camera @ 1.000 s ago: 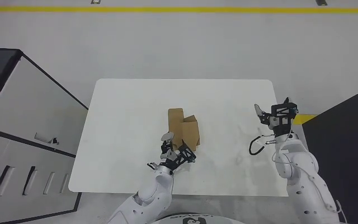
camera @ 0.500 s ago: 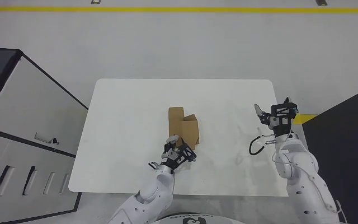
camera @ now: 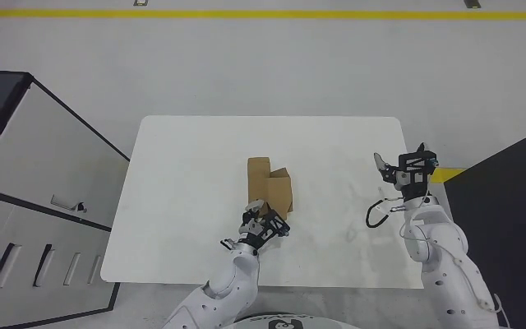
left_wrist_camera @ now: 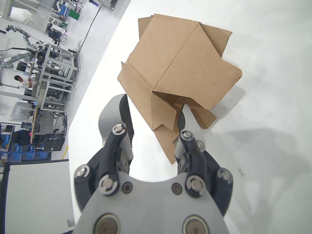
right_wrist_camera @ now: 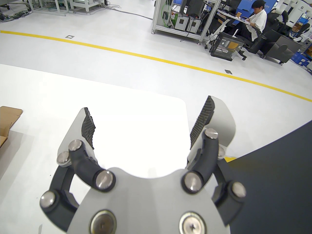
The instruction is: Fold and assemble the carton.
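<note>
A partly folded brown carton (camera: 269, 185) lies in the middle of the white table (camera: 189, 164). In the left wrist view the carton (left_wrist_camera: 185, 66) has loose flaps hanging at its near end. My left gripper (camera: 261, 212) is at that near end, open, with the flaps between its fingers (left_wrist_camera: 125, 113); one finger touches a flap edge. My right gripper (camera: 403, 162) is held open over the table's right edge, far from the carton, with nothing between its fingers (right_wrist_camera: 206, 115). A corner of the carton (right_wrist_camera: 7, 118) shows in the right wrist view.
A dark-framed cabinet (camera: 33, 164) stands left of the table. A dark panel (camera: 493, 189) lies beyond the right edge. A black cable (camera: 376, 215) loops beside the right arm. A yellow floor line (camera: 263, 13) runs behind the table.
My left gripper has shifted slightly to the right along the carton's near end. The carton and the right arm have stayed still.
</note>
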Robot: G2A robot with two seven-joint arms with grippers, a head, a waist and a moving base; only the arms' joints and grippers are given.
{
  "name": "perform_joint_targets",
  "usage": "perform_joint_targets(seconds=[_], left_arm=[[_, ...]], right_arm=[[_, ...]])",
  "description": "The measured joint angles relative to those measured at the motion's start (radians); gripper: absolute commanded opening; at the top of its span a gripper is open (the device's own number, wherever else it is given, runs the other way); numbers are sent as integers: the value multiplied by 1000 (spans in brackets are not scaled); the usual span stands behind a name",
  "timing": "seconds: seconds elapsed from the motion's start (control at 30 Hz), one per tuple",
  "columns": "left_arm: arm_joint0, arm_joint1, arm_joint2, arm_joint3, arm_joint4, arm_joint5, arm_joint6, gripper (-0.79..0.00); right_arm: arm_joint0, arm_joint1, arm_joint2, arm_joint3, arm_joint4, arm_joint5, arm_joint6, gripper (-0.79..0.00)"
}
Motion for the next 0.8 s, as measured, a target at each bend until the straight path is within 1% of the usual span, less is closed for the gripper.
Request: perform_joint_targets(seconds=[0.17,0.3,0.33,0.37,0.63,0.77,0.8], left_arm=[[-16,-10,11,25,-5,-2,-6,-372],[-25,-18,17,41,-17,-3,-4,-379],[-27,-20,18,44,-18,-2,-4,-363],[-30,-22,19,50,-16,1,-4,-366],[-43,-36,20,74,-11,41,-28,-446],[-48,-45,16,89,-39,50,-45,-502],[-50,-47,16,92,-45,51,-48,-548]], right_arm=[[0,0,0,0,0,0,0,0],[0,0,0,0,0,0,0,0],[0,0,0,0,0,0,0,0],[0,0,0,0,0,0,0,0],[0,0,0,0,0,0,0,0],[0,0,0,0,0,0,0,0],[0,0,0,0,0,0,0,0]])
